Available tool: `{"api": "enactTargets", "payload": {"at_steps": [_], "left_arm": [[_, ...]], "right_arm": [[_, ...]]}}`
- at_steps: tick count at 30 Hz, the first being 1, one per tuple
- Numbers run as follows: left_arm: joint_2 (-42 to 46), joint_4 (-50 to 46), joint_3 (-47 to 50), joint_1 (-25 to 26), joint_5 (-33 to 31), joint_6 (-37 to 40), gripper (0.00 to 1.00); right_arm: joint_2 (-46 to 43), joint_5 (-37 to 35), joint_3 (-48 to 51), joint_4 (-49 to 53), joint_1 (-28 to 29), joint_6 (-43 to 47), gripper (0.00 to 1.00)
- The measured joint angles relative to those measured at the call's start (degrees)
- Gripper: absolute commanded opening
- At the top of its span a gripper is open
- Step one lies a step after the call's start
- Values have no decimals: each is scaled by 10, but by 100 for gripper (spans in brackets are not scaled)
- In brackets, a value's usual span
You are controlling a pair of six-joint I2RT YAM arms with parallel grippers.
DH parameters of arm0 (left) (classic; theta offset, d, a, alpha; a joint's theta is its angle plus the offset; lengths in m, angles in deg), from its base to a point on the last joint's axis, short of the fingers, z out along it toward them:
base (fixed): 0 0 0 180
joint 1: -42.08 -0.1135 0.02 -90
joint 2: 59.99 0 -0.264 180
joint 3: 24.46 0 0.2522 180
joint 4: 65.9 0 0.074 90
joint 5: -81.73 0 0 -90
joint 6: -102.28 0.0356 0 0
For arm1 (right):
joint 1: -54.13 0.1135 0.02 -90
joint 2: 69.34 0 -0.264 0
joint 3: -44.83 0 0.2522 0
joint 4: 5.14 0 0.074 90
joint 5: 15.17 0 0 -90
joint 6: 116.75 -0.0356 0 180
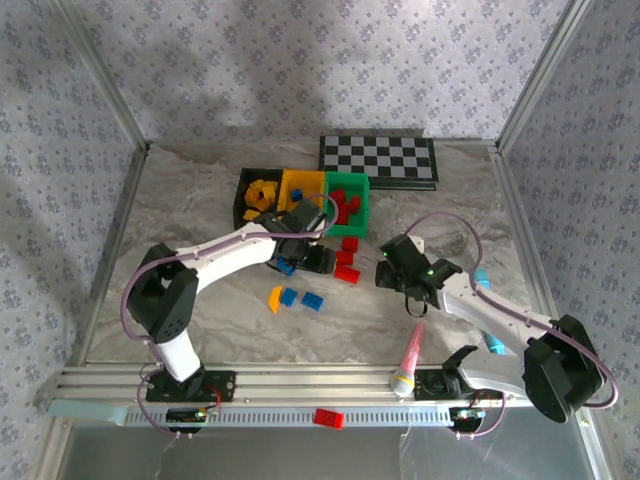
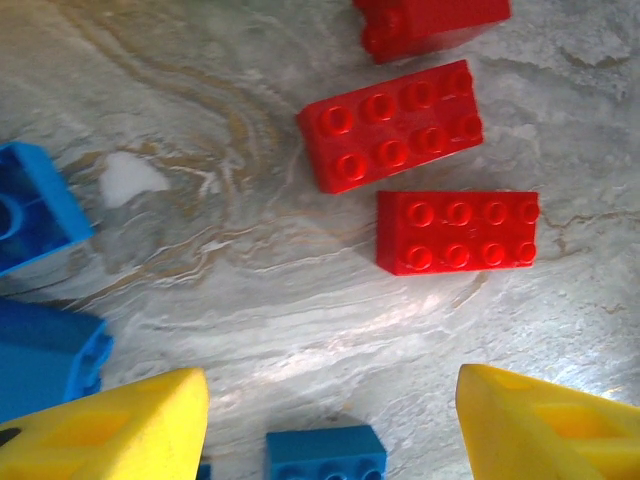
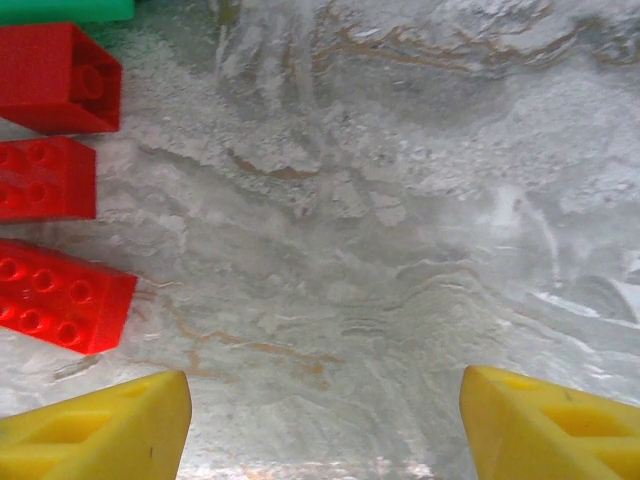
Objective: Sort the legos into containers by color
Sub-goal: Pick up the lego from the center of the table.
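Observation:
Three containers stand side by side at the back: a black bin [image 1: 243, 205] with yellow legos, a yellow bin [image 1: 300, 178] with a blue one, and a green bin [image 1: 361, 208] with red ones. Loose on the table lie three red legos [image 1: 347, 258], blue ones [image 1: 313, 301] and a yellow one [image 1: 275, 299]. My left gripper [image 2: 330, 432] hangs open low over the table, a small blue lego [image 2: 325, 455] lying untouched between its yellow fingers [image 2: 110, 430]; three red legos [image 2: 392, 125] lie ahead. My right gripper [image 3: 325, 425] is open over bare table, the red legos [image 3: 60, 295] to its left.
A checkerboard [image 1: 378, 158] lies at the back right. A pink marker [image 1: 410, 350] and a teal marker [image 1: 483, 300] lie near the right arm. One red brick [image 1: 327, 418] rests on the front rail. Two larger blue bricks [image 2: 30, 205] sit left of the left gripper.

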Motion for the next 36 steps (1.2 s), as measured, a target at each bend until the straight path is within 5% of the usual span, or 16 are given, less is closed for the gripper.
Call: {"api": "enactTargets", "payload": {"at_steps": [11,21,29,33,36], "left_arm": [[-38,-21,-12,1,-2,-17,66],[-11,-23,15,-31,-20,-43,66],[22,-24,40,-57,-20,-57,66],[32,-21,41,-60,-27,-58,66],[35,-20,44,-62,-31,-60,66]], "right_arm": [[141,37,-26,-66,86,-10,75],[275,63,-188,-31,90,80,74],[328,137,-224,-21,37,148,61],[328,157,-222,-25,37,159,44],[328,163,-221,-31,47,162,41]]}}
